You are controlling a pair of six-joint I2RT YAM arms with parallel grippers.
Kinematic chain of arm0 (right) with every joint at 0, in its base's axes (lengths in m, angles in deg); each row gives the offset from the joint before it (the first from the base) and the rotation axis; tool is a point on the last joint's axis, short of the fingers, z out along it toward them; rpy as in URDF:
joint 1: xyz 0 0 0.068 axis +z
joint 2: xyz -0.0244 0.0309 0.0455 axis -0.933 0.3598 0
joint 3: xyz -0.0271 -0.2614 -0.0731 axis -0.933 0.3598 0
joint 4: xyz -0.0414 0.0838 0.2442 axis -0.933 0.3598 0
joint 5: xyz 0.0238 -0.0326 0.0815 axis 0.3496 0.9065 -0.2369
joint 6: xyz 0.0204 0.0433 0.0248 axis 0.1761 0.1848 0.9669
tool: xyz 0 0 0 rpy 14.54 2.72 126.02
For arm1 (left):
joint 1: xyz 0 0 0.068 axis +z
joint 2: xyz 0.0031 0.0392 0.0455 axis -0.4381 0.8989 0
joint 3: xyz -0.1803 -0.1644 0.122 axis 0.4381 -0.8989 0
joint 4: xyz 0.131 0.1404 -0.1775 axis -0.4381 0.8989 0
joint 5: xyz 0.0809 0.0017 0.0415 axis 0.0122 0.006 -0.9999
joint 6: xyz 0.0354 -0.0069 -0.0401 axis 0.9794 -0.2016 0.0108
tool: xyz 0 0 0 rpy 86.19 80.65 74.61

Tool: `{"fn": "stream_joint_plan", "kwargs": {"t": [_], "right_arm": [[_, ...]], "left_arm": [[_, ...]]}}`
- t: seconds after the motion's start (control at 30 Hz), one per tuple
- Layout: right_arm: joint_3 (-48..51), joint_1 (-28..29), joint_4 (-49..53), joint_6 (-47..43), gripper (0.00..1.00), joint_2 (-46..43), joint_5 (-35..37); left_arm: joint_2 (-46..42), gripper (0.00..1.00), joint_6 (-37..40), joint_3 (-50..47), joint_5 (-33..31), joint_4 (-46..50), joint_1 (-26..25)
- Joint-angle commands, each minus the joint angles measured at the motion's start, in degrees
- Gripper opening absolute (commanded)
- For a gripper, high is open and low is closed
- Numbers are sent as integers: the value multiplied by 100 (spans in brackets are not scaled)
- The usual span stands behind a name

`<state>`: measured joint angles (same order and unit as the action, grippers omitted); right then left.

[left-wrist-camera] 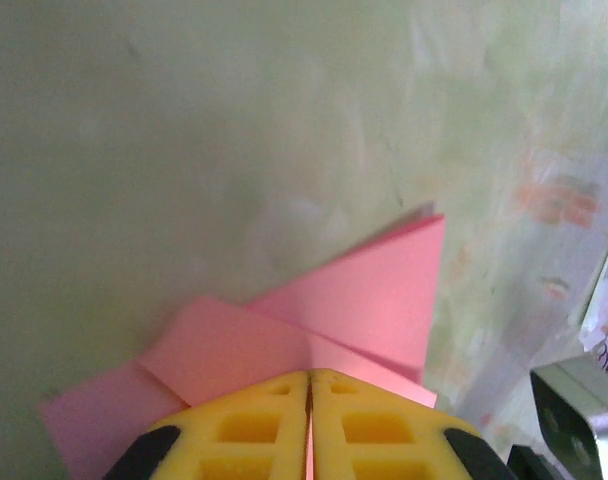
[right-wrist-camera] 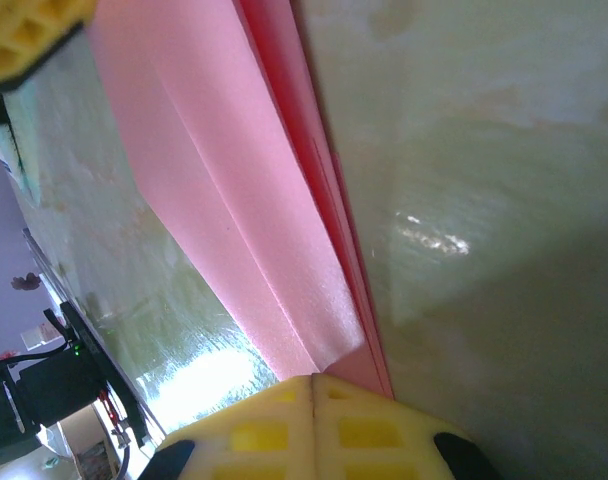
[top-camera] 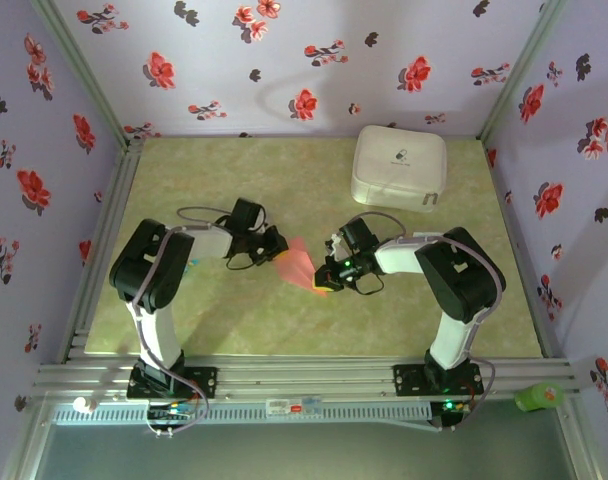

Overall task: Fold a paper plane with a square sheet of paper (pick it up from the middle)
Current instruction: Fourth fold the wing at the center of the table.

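— What's hiding?
— The paper point(left-wrist-camera: 364, 300) is vanishing behind my left claw point(left-wrist-camera: 309, 376), pressed together; grip unclear.
— And your right claw point(right-wrist-camera: 312, 379)?
— I'm pinching the paper's fold, midway between the table's point(top-camera: 234, 320) side edges.

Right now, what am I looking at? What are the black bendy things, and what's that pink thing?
Those are two robot arms bolted to a table. The wide picture looks down from above. The other two come from a small camera on each wrist. The left gripper and the right gripper are the arms' hands, with yellow fingers. Both are closed and touch a partly folded pink-red paper lying between them. I can't tell whether they pinch it or press it down. A white case sits at the back.
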<state>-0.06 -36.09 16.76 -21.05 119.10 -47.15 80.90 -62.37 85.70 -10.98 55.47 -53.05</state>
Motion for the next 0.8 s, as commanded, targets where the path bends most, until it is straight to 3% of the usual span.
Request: {"fn": "stream_joint_plan", "kwargs": {"t": [0.0, 0.2, 0.37, 0.53, 0.77], "right_arm": [[227, -30, 759, -60, 1, 283, 696], [180, -30, 732, -48, 1, 297, 683], [97, -30, 747, -13, 2, 231, 660], [-17, -30, 818, 33, 3, 129, 677], [-83, -30, 865, 53, 4, -9, 674]], "left_arm": [[303, 10, 328, 104, -609, 491, 490], [-60, 12, 518, 413, -602, 943, 607], [-640, 17, 216, 357, -572, 887, 496], [-1033, 19, -177, 163, -678, 394, -119], [-653, 18, -264, 75, -539, 49, -836]]}}
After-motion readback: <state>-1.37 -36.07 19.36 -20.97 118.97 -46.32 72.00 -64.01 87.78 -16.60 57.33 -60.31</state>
